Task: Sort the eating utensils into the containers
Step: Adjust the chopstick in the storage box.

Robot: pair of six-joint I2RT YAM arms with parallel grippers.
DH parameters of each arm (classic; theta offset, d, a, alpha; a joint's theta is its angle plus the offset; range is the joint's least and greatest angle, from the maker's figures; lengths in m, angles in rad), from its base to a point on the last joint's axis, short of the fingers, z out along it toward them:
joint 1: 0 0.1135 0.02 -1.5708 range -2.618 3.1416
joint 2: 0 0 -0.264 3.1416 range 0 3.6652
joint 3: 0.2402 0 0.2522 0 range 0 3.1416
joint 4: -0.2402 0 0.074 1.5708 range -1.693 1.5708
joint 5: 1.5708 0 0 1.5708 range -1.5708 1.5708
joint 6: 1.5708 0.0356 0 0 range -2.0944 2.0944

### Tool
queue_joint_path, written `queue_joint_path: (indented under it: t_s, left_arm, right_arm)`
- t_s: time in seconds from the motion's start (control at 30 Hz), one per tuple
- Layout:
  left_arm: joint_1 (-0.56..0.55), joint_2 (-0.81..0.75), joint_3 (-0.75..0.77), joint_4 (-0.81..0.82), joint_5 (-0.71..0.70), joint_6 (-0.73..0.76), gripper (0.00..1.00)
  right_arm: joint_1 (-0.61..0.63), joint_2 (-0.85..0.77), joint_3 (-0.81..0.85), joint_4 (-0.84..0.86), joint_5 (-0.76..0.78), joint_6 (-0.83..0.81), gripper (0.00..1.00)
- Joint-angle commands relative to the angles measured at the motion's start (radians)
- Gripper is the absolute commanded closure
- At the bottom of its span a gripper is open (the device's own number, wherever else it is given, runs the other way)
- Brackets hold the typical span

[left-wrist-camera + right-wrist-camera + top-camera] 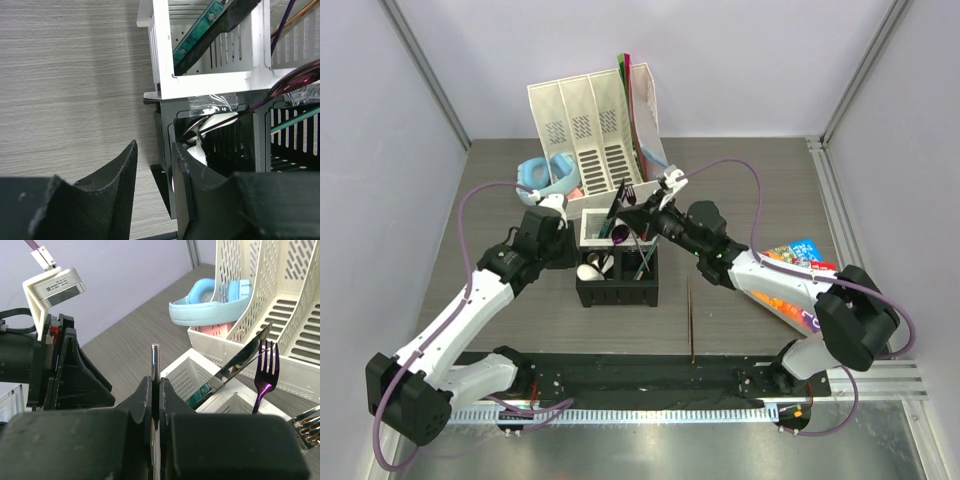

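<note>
The four-cell caddy stands mid-table, its white cells behind its black ones. It holds a knife with a teal handle, a purple fork, a purple spoon and a white soup spoon. My left gripper is open, its fingers astride the left wall of the black cell. My right gripper hovers over the white cells, shut on a slim metal utensil handle. Thin brown chopsticks lie on the table right of the caddy.
The tall white file organiser stands right behind the caddy, with blue headphones at its left foot. A colourful book lies under my right forearm. Grey walls close in both sides.
</note>
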Motion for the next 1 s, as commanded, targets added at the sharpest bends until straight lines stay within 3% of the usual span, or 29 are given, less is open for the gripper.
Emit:
queue_joint_path:
  t_s: [0.0,0.37,0.57,0.8,0.9,0.97]
  left_arm:
    - [0.004,-0.031,-0.028,0.084,0.042,-0.006,0.66]
    - [0.004,-0.031,-0.027,0.118,0.076,0.049,0.67]
    - [-0.002,-0.036,-0.039,0.113,0.095,0.067,0.67]
    - [-0.034,-0.039,-0.053,0.125,0.088,0.078,0.67]
    - [-0.039,-0.047,-0.068,0.125,0.085,0.076,0.67]
    - [-0.040,-0.045,-0.064,0.119,0.095,0.067,0.68]
  right_arm:
    - [0.001,-0.033,-0.101,0.398,0.046,-0.032,0.99]
    - [0.003,0.157,-0.268,0.811,0.073,0.051,0.99]
    - [0.003,0.228,-0.323,0.951,0.061,0.096,0.99]
    - [0.044,0.165,-0.377,0.828,0.070,0.094,0.94]
    - [0.064,0.109,-0.401,0.781,0.098,0.096,0.73]
    - [0.073,0.053,-0.405,0.715,0.124,0.097,0.68]
